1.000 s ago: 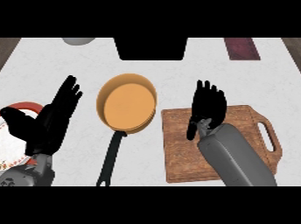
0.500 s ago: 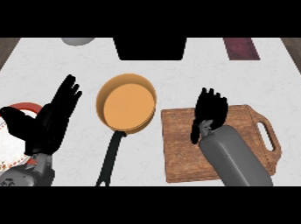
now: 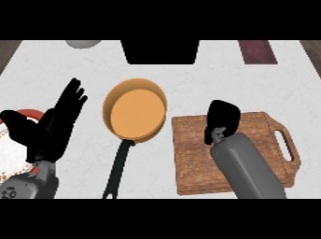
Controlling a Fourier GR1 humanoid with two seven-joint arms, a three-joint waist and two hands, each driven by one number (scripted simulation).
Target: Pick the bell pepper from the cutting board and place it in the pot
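A: Your counter is wide and pale. At its far edge sit a black block, a dark red rectangle and a grey round thing. Nearer, the wooden cutting board lies on your right, handle to the right.

B: And what's beside it?

A: Just left of the board you've got the orange pan, its black handle running towards you. Further left, a red-rimmed plate sits partly under your left arm.

B: Where's the bell pepper?

A: I can't see it. Your right hand is over the board's upper middle, fingers bunched and curled down. Whether the pepper is under them, I can't tell.

B: And the left?

A: Your left hand rests over the plate, fingers spread and pointing up, holding nothing.
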